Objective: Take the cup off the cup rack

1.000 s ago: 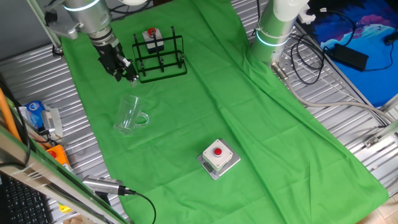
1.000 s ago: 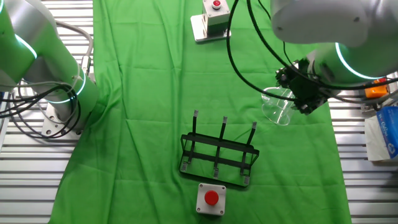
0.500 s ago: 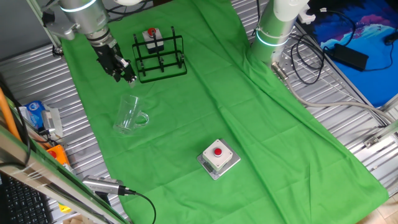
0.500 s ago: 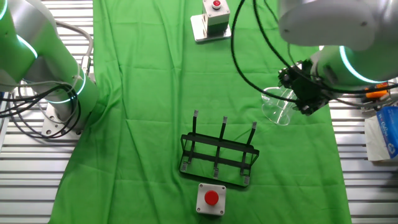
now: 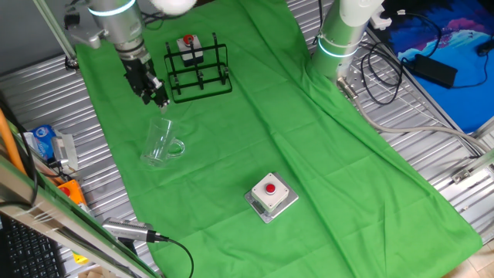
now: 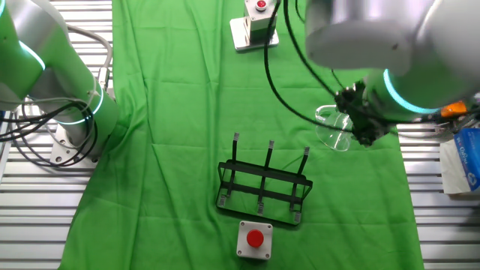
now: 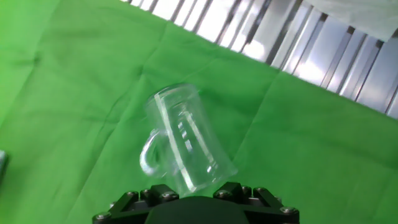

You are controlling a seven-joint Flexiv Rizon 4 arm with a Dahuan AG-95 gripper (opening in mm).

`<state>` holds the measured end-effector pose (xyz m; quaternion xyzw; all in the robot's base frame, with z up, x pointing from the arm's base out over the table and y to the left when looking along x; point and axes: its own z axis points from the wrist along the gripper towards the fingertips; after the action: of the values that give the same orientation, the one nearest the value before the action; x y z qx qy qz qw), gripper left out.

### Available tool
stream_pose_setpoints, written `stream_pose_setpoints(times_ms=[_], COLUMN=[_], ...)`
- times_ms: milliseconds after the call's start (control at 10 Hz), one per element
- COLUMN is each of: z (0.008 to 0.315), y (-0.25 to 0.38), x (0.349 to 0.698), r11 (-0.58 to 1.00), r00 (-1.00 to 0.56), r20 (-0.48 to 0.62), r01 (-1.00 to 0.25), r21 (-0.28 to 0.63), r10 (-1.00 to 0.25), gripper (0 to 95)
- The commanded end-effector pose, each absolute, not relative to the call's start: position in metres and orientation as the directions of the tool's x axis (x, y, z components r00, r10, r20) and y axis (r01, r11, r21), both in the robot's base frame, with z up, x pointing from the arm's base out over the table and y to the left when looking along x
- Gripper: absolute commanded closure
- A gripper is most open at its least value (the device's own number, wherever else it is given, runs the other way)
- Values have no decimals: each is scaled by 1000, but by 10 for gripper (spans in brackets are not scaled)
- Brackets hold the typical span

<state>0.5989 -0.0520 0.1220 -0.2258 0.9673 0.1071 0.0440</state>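
The cup [image 5: 160, 143] is a clear glass mug lying on its side on the green cloth, off the cup rack and left of it. It also shows in the other fixed view [image 6: 334, 127] and in the hand view [image 7: 186, 146], handle to the left. The cup rack [image 5: 198, 69] is a black wire frame standing bare on the cloth, and it shows in the other fixed view too [image 6: 264, 187]. My gripper [image 5: 160, 100] hangs between rack and cup, just above the cup, empty, jaws looking slightly apart. It also shows in the other fixed view [image 6: 355, 133]. The hand view shows parts of the fingers at its bottom edge.
A grey box with a red button [image 5: 271, 194] sits near the cloth's front, and another [image 5: 187, 46] stands behind the rack. A second robot base [image 5: 340, 38] stands at the back right. Cartons [image 5: 48, 145] and cables lie off the cloth's left edge.
My gripper has come down a little and turned. The cup lies where it was. The rack has not moved.
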Motion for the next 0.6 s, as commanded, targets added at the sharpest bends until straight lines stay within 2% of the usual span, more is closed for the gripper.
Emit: stream_pose_setpoints(times_ms=[100,600], z=[114,102], y=[-51,-51], x=[602,600], r11=[882,897], r00=[-902,-921], r20=[-127,-121], r01=[-430,-388], r21=[191,212], r10=[-412,-370], gripper=[380,380])
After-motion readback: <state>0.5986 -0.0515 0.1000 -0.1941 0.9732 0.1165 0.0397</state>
